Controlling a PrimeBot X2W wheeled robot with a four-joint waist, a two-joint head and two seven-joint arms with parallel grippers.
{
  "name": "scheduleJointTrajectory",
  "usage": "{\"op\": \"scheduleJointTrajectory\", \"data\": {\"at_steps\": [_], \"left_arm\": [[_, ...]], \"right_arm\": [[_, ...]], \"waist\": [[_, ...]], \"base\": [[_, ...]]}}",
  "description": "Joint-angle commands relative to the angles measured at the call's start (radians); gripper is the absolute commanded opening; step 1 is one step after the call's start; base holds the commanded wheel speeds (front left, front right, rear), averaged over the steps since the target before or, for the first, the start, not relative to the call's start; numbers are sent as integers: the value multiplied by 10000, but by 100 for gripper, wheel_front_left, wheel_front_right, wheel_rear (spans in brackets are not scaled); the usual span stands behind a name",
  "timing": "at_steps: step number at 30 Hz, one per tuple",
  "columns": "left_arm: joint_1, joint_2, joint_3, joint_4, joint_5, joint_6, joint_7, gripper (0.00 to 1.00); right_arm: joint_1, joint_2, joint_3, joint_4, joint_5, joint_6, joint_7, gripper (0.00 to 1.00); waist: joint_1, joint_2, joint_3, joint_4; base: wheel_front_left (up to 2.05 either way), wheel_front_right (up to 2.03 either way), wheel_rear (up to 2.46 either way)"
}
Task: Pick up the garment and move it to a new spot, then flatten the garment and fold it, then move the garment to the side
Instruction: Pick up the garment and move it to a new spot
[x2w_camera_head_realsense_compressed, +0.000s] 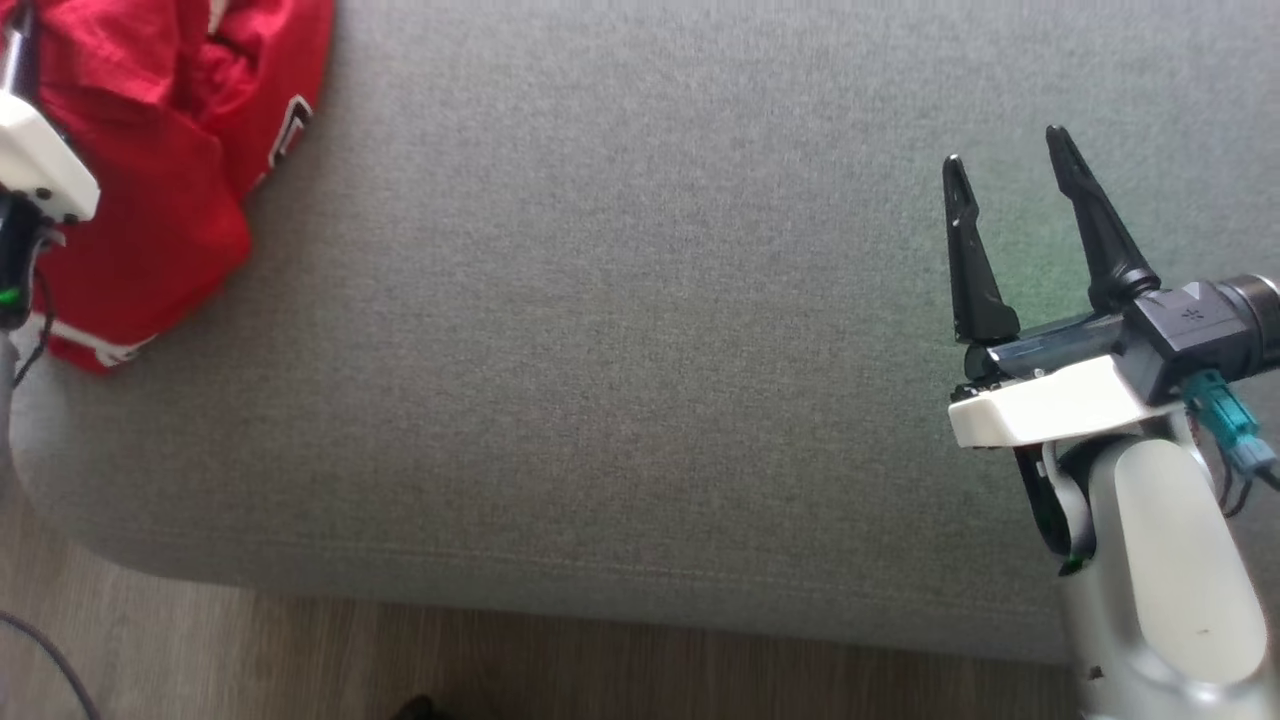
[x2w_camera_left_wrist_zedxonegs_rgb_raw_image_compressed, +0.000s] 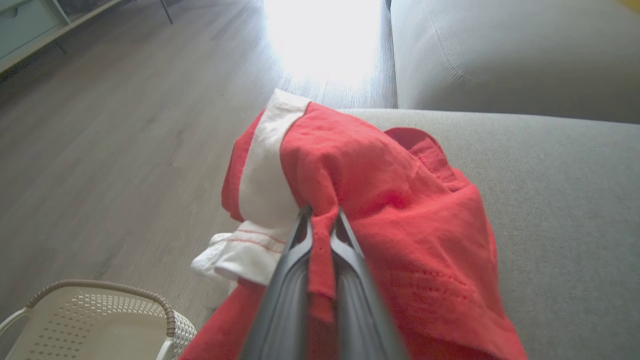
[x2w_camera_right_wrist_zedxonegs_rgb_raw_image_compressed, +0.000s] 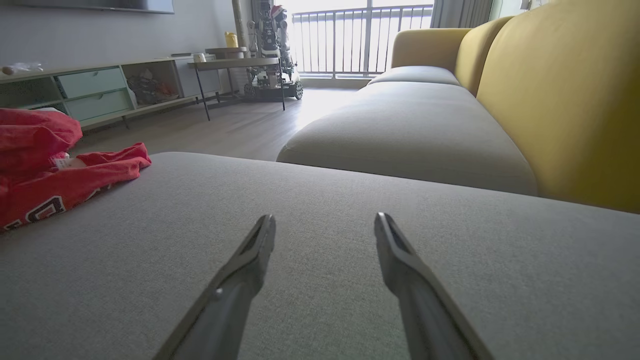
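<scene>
Red garment (x2w_camera_left_wrist_zedxonegs_rgb_raw_image_compressed: 400, 200) with white trim, plain grey cushion (x2w_camera_head_realsense_compressed: 640, 300), yellow backrest (x2w_camera_right_wrist_zedxonegs_rgb_raw_image_compressed: 565, 90)

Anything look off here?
Only the red garment: it is crumpled at the grey cushion's left edge, its white trim spilling past it above the floor. The left gripper is shut on a fold. Nothing else looks odd.
</scene>
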Motion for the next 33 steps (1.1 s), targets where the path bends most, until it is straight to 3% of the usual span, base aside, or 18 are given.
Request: {"op": "scheduleJointTrajectory", "data": {"at_steps": [1,6,13,22,26,33], "left_arm": [[-482,837,286,-189,-55,16,-312,0],[-602,1006,467,-346,49,187,-1565,0],[-386,1112,692,-1438,378,585,-1913,0],[683,1058,1245,-4724,685,1117,-1944,0],[1250,981,974,-6194,872,1347,-1810,0],[2135,331,304,-8361,783,1805,-1047,0]], "right_arm": [[-2,68,256,-224,76,-2,-100,100],[195,68,320,147,267,-2,-259,100],[416,68,377,526,597,-2,-403,100],[760,68,478,827,933,-2,-536,100],[808,68,441,855,1014,-2,-567,100],[832,68,200,771,1059,-2,-597,100]], "waist": [[-1,0,-298,68],[-1,0,-1129,197],[-1,0,-1985,235],[-1,0,-2917,0],[-1,0,-3150,-348],[-1,0,-3174,-1295]], "base": [[0,0,0],[0,0,0],[0,0,0],[0,0,0],[0,0,0],[0,0,0]]}}
